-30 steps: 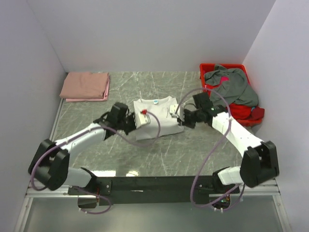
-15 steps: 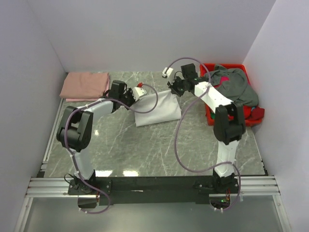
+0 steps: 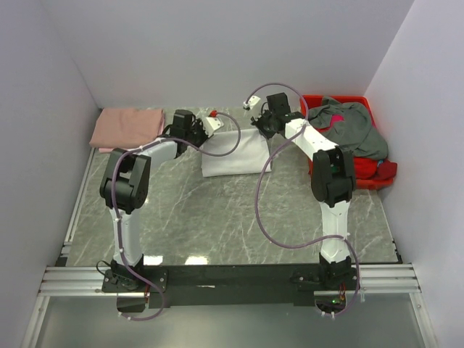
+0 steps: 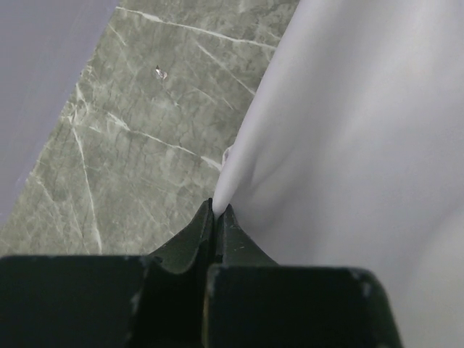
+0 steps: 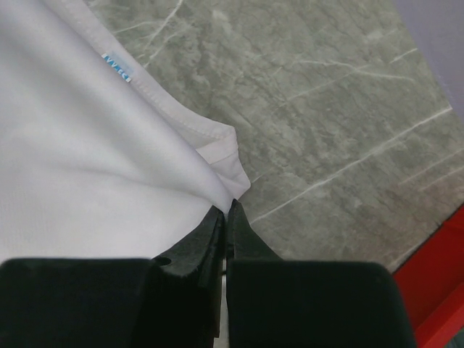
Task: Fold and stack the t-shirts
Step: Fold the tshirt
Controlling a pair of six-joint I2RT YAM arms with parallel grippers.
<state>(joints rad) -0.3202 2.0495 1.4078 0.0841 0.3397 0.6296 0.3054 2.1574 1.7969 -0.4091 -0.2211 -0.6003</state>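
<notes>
The white t-shirt (image 3: 233,154) hangs lifted at the back of the table, held up by both arms. My left gripper (image 3: 205,129) is shut on its left corner; the left wrist view shows the black jaws (image 4: 217,214) pinching a white fold (image 4: 348,130). My right gripper (image 3: 255,125) is shut on the right corner, cloth (image 5: 94,159) nipped between its tips (image 5: 226,206), with the blue neck label (image 5: 116,68) showing. A folded salmon-pink t-shirt (image 3: 127,128) lies at the back left. Grey (image 3: 351,130) and red (image 3: 377,171) t-shirts are heaped in the bin.
The red plastic bin (image 3: 339,103) stands at the back right against the wall, clothes spilling over its near side; its red edge (image 5: 444,290) shows in the right wrist view. Grey marble tabletop (image 3: 239,217) lies between the arms' bases and the shirt. Walls close in on three sides.
Both grippers have carried the white t-shirt's held fold toward the back wall; the shirt went from being held up mid-table to being held at the rear.
</notes>
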